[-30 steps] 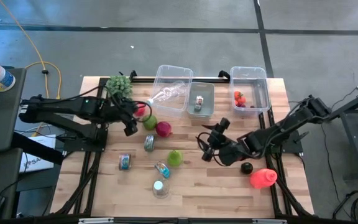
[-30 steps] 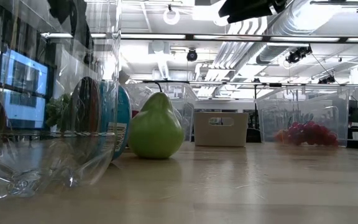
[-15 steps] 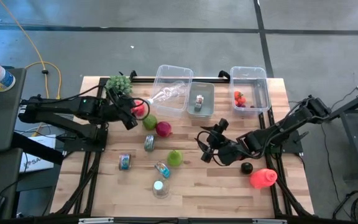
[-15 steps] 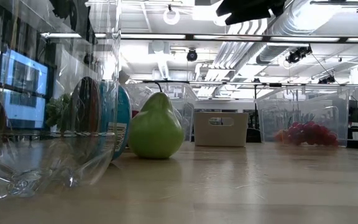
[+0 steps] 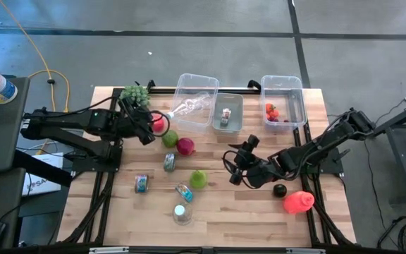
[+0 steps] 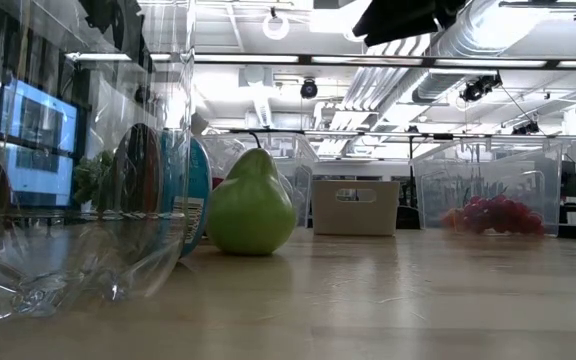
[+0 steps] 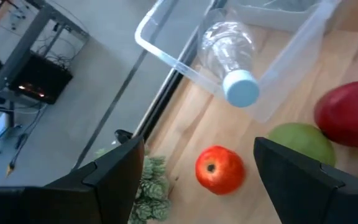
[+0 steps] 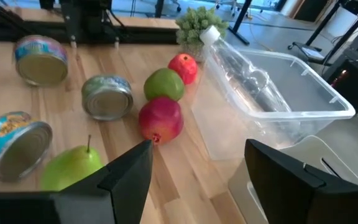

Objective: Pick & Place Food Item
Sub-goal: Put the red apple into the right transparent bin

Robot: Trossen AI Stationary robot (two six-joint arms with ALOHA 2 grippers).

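Note:
A small red tomato-like fruit (image 5: 158, 125) lies on the wooden table at the far left, also seen in the left wrist view (image 7: 219, 169). Beside it lie a green apple (image 5: 170, 138) and a dark red pomegranate (image 5: 185, 146). My left gripper (image 5: 145, 134) is open and hovers just left of the red fruit, which lies ahead between the fingers, untouched. My right gripper (image 5: 235, 166) is open and empty over the table's middle right. A green pear (image 5: 199, 178) stands in the middle and shows in the low view (image 6: 251, 205).
A clear bin (image 5: 196, 99) holds a plastic bottle (image 7: 232, 62) that leans over its rim. A grey bin (image 5: 228, 113) and a clear bin (image 5: 283, 99) with red fruit stand at the back. Several cans (image 5: 170, 161), a green bunch (image 5: 135, 95), a dark plum (image 5: 280, 190) and a red item (image 5: 298, 202) lie about.
My left gripper has moved a little toward the table's far edge, closer to the small red fruit, and stays open. Nothing on the table has moved.

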